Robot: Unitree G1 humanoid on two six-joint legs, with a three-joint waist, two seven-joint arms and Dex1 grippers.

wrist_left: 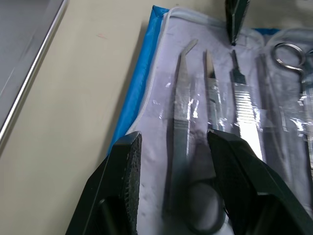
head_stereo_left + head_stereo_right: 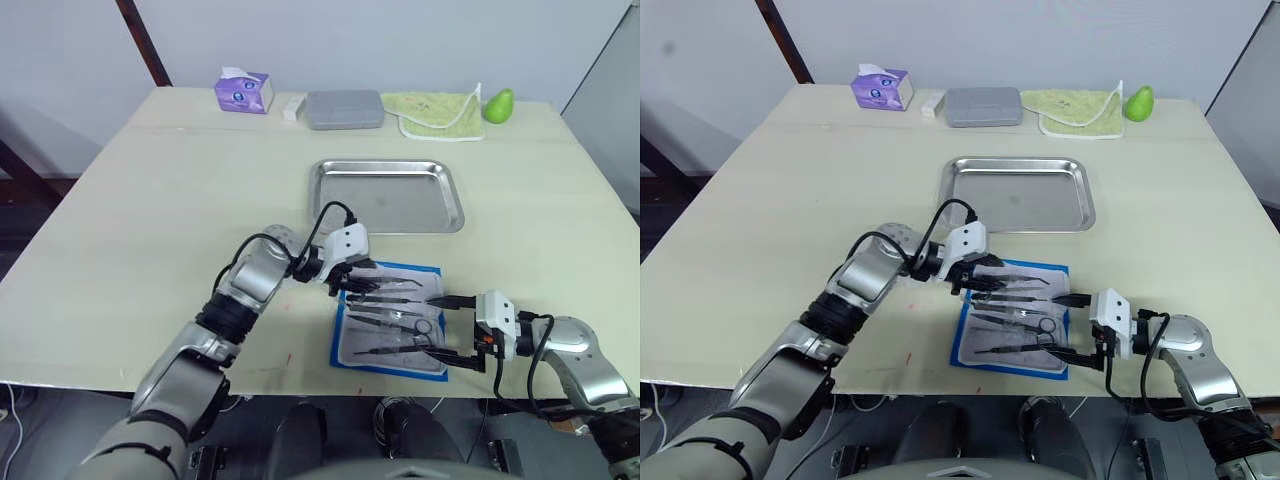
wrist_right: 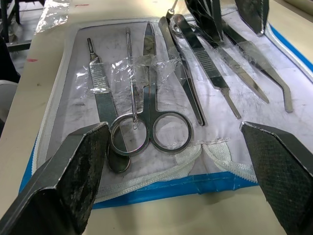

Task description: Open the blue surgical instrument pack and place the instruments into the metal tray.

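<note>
The blue surgical instrument pack (image 2: 390,369) lies opened flat near the table's front edge, its clear inner face up. Several instruments (image 2: 395,320) lie side by side on it under clear film: ring-handled scissors (image 3: 156,122), curved-tip forceps (image 1: 178,112), other forceps and scalpel handles. My left gripper (image 2: 368,284) is open and low over the pack's far left corner, its fingers (image 1: 124,186) straddling the curved-tip forceps. My right gripper (image 2: 447,326) is wide open at the pack's right edge, facing the ring handles, with nothing in it. Beyond the pack lies the metal tray (image 2: 330,200), with nothing in it.
Along the table's far edge stand a purple tissue box (image 2: 243,90), a small white object (image 2: 292,108), a grey rounded case (image 2: 345,108), a green cloth (image 2: 440,112) and a green pear (image 2: 498,104). The pack lies close to the table's front edge.
</note>
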